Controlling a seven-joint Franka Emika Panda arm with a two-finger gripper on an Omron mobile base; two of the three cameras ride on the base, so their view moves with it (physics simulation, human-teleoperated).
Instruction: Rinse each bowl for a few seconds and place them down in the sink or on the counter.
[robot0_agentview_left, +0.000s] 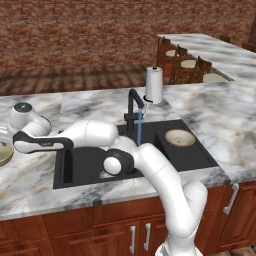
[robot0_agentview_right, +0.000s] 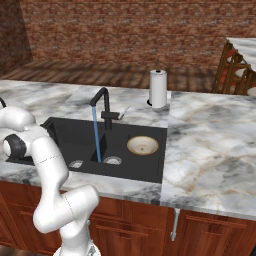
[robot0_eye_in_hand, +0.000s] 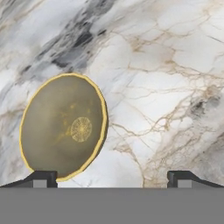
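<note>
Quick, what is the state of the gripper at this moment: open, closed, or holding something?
Gripper: open, jaws wide apart and holding nothing, above the round olive-tan bowl on the white-and-grey veined marble counter.

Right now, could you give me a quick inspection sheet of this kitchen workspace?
Surface: white-and-grey veined marble counter, black double-basin sink.
Job's things: brownish-rimmed cream bowl on the sink's right drainboard; olive-tan round bowl on the counter left of the sink; black gooseneck faucet running.
Clutter: white paper-towel roll behind the sink.
Gripper: gripper open, above the counter beside the olive bowl, holding nothing.
Cables: nothing seen.
Surroundings: brick wall, wooden chairs.
</note>
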